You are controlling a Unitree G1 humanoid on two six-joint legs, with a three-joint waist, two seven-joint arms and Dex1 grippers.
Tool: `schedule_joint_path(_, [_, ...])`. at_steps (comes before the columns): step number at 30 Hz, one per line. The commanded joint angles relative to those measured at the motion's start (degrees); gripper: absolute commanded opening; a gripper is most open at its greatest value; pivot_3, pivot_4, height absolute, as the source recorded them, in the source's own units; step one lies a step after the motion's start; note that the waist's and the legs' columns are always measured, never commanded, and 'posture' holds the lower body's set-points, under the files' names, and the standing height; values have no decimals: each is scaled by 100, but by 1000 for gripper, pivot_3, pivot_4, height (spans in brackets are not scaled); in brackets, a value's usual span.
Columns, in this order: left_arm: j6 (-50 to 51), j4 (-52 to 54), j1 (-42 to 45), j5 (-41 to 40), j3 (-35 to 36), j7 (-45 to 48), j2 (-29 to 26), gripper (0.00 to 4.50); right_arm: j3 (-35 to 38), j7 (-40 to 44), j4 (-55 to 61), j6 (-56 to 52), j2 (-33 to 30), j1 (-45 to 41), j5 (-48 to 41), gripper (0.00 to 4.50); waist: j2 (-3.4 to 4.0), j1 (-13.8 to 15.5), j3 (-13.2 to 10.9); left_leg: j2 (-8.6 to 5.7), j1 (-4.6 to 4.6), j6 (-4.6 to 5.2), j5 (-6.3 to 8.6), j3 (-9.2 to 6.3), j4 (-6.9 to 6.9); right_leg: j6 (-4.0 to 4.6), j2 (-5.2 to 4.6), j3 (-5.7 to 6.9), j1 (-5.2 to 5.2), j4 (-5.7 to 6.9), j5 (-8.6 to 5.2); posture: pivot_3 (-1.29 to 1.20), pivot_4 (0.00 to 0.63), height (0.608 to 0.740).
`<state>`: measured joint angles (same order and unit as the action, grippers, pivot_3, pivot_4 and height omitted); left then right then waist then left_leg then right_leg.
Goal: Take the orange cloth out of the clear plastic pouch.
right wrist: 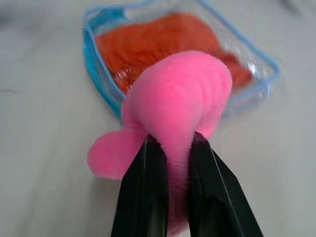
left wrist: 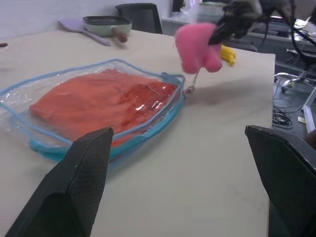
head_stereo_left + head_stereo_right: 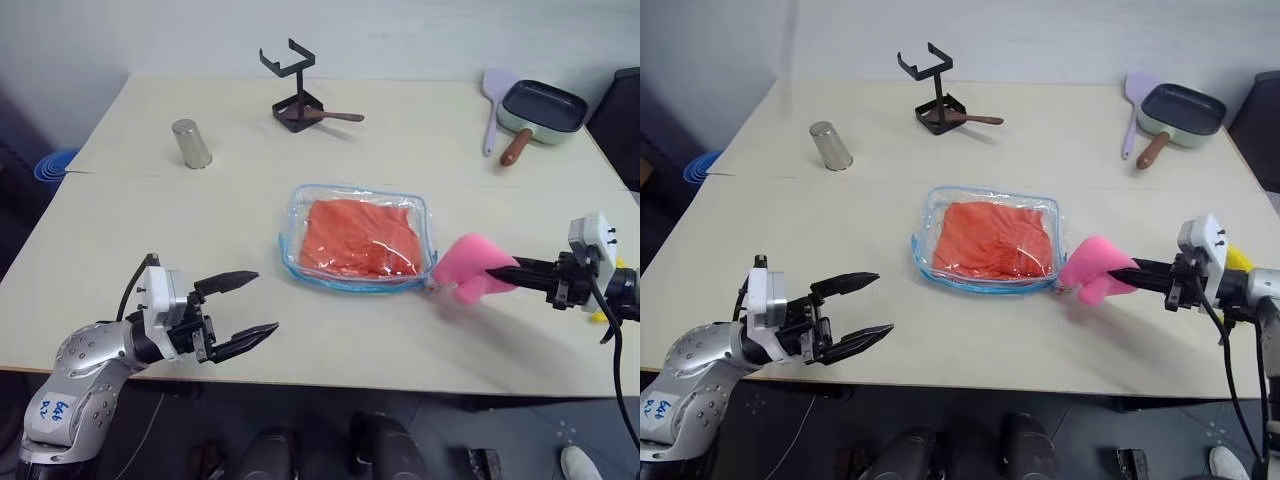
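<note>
The table [image 3: 150, 230] carries the clear plastic pouch [image 3: 300, 205] at its middle, the orange cloth [image 3: 355, 238] inside it. Just right, the right gripper [image 1: 170, 148] pinches a pink plush [image 1: 182, 98]; the left wrist view shows a thin chain [image 2: 193, 81] hanging beneath it. Near left, the left gripper [image 3: 240, 312] is spread, empty.

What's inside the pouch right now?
The orange cloth lies flat inside the pouch, filling most of it. Anything beneath the cloth is hidden. The right gripper pinches the pink plush beside the pouch.
</note>
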<state>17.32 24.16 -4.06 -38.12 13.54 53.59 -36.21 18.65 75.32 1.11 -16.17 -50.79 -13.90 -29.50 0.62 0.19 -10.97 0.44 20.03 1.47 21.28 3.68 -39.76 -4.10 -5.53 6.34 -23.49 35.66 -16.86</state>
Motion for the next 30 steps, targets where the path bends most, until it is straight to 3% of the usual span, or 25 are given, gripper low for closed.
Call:
schedule_joint_path(1, [-212, -97, -64, 116, 47, 10, 62, 4500, -358, -109, 862, 389, 420, 254, -79, 475, -3, -14, 0, 1, 0, -1, 1, 0, 1, 0, 1, 0, 0, 1, 0, 0, 150, 740])
schedule_joint_path(7, [-331, -248, 43, 234, -36, -67, 138, 4500, -1355, -172, 918, 1187, 1123, 361, 449, 475, -2, -17, 0, 1, 3, -3, 2, 2, 1, 0, 1, -3, -7, 2, 0, 0, 150, 740])
schedule_joint_path(8, [-340, -253, 50, 258, -64, -62, 149, 4500, -1550, -184, 874, 1291, 1245, 310, 536, 678, -2, -10, 0, 0, 3, -3, 2, 1, 0, 0, 1, -3, -6, 1, 0, 0, 150, 740])
schedule_joint_path(13, [-335, -213, 66, 296, -228, -35, 210, 4500, -1863, -158, 360, 1804, 1409, 44, 856, 2028, -2, -26, 0, -1, 3, -2, 1, 1, -2, 0, 1, -2, -6, 4, 0, 0, 150, 740])
schedule_joint_path(20, [-106, -104, 12, 252, -392, 189, -50, 4500, -585, 861, 262, 1621, 39, 356, -119, 4346, -2, 35, 0, -5, 9, 10, 5, -4, -8, 0, -5, 2, -3, -2, 0, 0, 150, 740])
schedule_joint_path(24, [183, -196, 278, 203, -574, 178, -146, 4500, -457, 1492, -780, 2056, -549, 121, 96, 4462, -4, 28, 0, -3, -5, 11, 5, -3, -13, 0, -4, 3, 13, -1, 0, 0, 150, 740])
schedule_joint_path(30, [1234, -423, 1501, -1, -1531, 83, 280, 4500, -1632, 539, -3384, 5029, 376, -1925, 2164, 4462, -6, -130, -3, -2, -63, 6, 4, 18, -9, 1, 2, -12, 53, 10, 0, 0, 150, 740])
